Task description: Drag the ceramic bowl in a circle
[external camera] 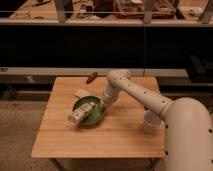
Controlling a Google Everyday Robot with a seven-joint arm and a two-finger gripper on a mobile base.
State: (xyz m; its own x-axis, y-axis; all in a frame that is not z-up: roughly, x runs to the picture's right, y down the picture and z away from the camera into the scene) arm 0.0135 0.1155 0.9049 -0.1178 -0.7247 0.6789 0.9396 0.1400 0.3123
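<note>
You have the end effector [98, 106] closed at the right rim of the wide, shallow green ceramic bowl [90, 112], which lies to its left on the wooden table [120, 135].

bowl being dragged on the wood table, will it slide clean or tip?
The ceramic bowl is wide and shallow, so it likely slides flat. The whitish cylinder lying over its left rim may roll off. The pincer, shut at its right rim, could tilt it.

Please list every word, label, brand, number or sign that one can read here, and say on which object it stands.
None can be read. The whitish bottle lying across the ceramic bowl may carry a label, but it is too blurred. The gripper, at the bowl's right rim, shows no marking.
</note>
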